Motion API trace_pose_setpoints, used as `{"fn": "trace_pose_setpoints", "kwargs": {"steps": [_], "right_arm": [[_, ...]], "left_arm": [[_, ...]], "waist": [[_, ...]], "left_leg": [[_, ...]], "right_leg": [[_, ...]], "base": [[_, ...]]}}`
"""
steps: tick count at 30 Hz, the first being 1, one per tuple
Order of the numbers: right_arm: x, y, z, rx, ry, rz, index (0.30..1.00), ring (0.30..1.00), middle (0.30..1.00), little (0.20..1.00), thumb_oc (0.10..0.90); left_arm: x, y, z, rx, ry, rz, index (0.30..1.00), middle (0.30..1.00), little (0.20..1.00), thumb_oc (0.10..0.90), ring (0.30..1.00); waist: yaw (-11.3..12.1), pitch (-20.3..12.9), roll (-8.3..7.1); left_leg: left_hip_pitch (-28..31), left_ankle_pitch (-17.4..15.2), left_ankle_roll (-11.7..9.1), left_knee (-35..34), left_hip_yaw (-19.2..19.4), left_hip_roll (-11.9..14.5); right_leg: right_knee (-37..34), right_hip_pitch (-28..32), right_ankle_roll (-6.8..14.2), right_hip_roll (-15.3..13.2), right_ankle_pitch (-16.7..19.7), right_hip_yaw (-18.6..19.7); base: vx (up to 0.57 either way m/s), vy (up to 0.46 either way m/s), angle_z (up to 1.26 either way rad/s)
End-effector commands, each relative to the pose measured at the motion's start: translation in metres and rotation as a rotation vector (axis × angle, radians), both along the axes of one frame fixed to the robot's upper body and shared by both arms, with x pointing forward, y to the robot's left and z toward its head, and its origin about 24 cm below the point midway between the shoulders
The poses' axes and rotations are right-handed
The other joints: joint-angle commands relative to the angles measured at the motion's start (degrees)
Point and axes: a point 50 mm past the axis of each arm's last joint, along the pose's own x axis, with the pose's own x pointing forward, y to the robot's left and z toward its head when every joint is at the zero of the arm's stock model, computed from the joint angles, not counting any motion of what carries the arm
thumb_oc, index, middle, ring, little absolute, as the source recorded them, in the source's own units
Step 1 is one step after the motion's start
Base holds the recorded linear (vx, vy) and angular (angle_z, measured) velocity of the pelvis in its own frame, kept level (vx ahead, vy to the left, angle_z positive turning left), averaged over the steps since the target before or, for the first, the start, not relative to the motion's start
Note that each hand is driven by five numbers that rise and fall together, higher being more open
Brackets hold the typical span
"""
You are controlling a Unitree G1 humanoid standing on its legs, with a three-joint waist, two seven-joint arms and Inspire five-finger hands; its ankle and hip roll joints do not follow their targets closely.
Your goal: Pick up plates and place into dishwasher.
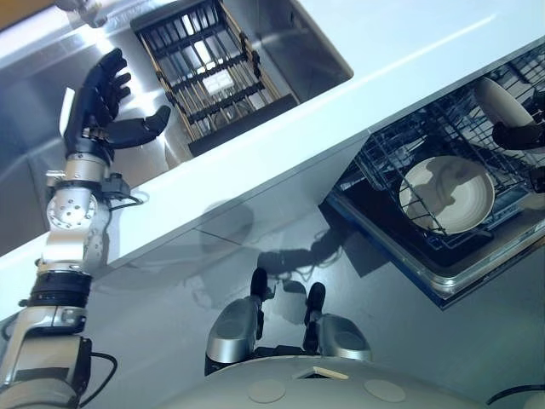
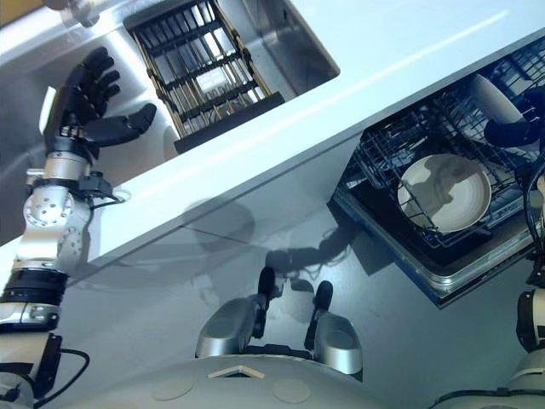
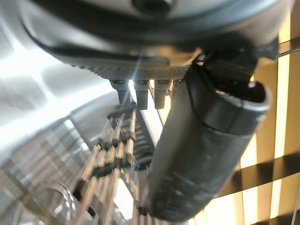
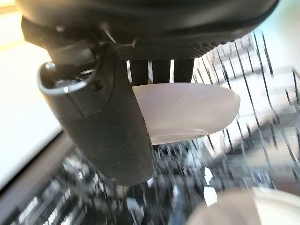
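Note:
A white plate (image 1: 501, 100) is tilted over the far side of the open dishwasher's wire rack (image 1: 393, 149), and my right hand (image 1: 517, 135) is shut on its edge. In the right wrist view the thumb (image 4: 108, 126) lies across the plate (image 4: 187, 110) and the fingers sit behind it. A second pale plate (image 1: 447, 194) lies flat in the rack, nearer to me. My left hand (image 1: 102, 98) hovers open over the steel sink (image 1: 298, 43), beside a black dish rack (image 1: 209, 64), holding nothing. Past its thumb (image 3: 206, 150) the left wrist view catches the dish rack's bars (image 3: 117, 154).
A white counter (image 1: 400, 51) runs between the sink and the dishwasher. The dishwasher's lower frame (image 1: 443, 285) juts out over the grey floor (image 1: 170, 281). A faucet (image 1: 85, 8) stands at the sink's far corner.

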Motion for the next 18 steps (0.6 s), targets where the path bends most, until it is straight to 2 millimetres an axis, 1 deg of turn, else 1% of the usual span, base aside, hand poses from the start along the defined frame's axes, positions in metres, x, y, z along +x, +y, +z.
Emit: {"fn": "trace_pose_setpoints", "kwargs": {"steps": [1, 5, 9, 13, 16, 17, 18], "right_arm": [[-0.015, -0.022, 0.067, -0.079, -0.120, -0.079, 0.300, 0.300, 0.300, 0.200, 0.100], [-0.023, -0.035, 0.051, -0.002, -0.078, -0.181, 0.300, 0.300, 0.300, 0.200, 0.100], [-0.024, -0.038, 0.041, 0.036, -0.095, -0.220, 0.300, 0.300, 0.300, 0.200, 0.100], [-0.021, -0.035, 0.040, 0.065, -0.181, -0.251, 0.300, 0.300, 0.300, 0.200, 0.100], [-0.019, -0.033, 0.045, 0.004, -0.255, -0.300, 0.300, 0.300, 0.300, 0.200, 0.100], [-0.019, -0.032, 0.046, -0.025, -0.283, -0.330, 0.545, 0.545, 0.545, 0.485, 0.385], [-0.019, -0.032, 0.048, -0.040, -0.304, -0.354, 0.853, 0.853, 0.853, 0.845, 0.745]], "left_arm": [[-0.005, 0.012, 0.054, 0.032, -0.257, 0.009, 0.900, 0.900, 0.900, 0.800, 0.900], [-0.006, 0.014, 0.058, 0.051, -0.265, 0.012, 0.900, 0.900, 0.900, 0.800, 0.900], [-0.004, 0.011, 0.063, 0.078, -0.280, 0.018, 0.900, 0.900, 0.900, 0.800, 0.900], [-0.005, 0.012, 0.071, 0.092, -0.298, 0.035, 0.900, 0.900, 0.900, 0.800, 0.900], [-0.005, 0.014, 0.076, 0.106, -0.310, 0.049, 0.900, 0.900, 0.900, 0.800, 0.900], [-0.005, 0.014, 0.077, 0.111, -0.312, 0.051, 0.900, 0.900, 0.900, 0.800, 0.900], [-0.006, 0.014, 0.078, 0.116, -0.315, 0.052, 0.900, 0.900, 0.900, 0.800, 0.900]], "waist": [[1.1, -3.1, -0.56], [1.3, -2.1, -1.03], [1.5, -0.3, -1.30], [1.7, 1.6, -1.37], [1.7, 2.8, -1.18], [1.7, 3.1, -1.18], [1.7, 3.4, -1.19]], "left_leg": [[-6.1, -2.9, -3.7, 6.2, 2.0, 0.2], [-7.8, -2.9, -3.8, 8.0, 2.1, 0.6], [-10.6, -2.6, -3.9, 10.8, 2.0, 1.2], [-13.4, -2.2, -3.8, 12.6, 2.2, 1.5], [-15.3, -1.6, -3.7, 13.0, 2.8, 1.9], [-15.7, -1.4, -3.6, 13.0, 3.0, 2.0], [-16.0, -1.3, -3.5, 13.0, 3.3, 2.0]], "right_leg": [[14.6, -4.8, -3.5, 3.9, -12.4, -2.3], [13.7, -4.9, -3.3, 4.2, -11.6, -2.0], [14.0, -5.9, -3.1, 4.4, -10.6, -1.6], [14.3, -7.2, -2.9, 4.9, -9.8, -1.3], [14.3, -8.0, -2.8, 5.2, -9.3, -0.9], [14.1, -8.1, -2.7, 5.4, -9.1, -0.8], [13.9, -8.1, -2.7, 5.4, -9.0, -0.8]], "base": [[-0.03, -0.102, -0.03], [0.00, -0.097, -0.03], [-0.02, -0.102, -0.05], [-0.05, -0.090, -0.13], [-0.08, -0.056, -0.11], [-0.07, -0.042, -0.15], [-0.06, -0.034, -0.14]]}}
